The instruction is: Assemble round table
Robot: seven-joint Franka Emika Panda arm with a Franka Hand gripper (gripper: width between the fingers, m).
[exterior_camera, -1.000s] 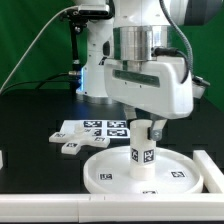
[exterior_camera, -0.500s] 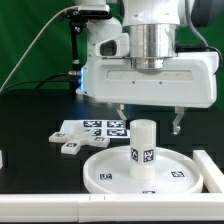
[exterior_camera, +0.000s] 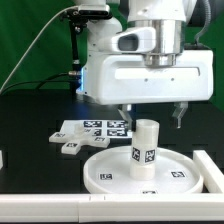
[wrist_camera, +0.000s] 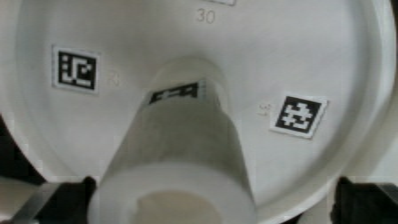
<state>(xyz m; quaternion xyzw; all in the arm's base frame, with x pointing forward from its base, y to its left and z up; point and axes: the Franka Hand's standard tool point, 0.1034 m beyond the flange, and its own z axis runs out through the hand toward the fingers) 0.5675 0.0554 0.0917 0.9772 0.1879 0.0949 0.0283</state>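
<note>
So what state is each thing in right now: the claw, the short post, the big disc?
gripper: open, over the leg, one finger touching it.
leg: upright on the disc's centre, unheld.
disc: lying flat, rim up.
marker board: lying flat.

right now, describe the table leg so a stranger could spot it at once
Find the big white disc on the black table. The leg stands upright at its centre, under the open tool. Unlike the flat marker board, it is a short cylinder with a square tag on its side.
</note>
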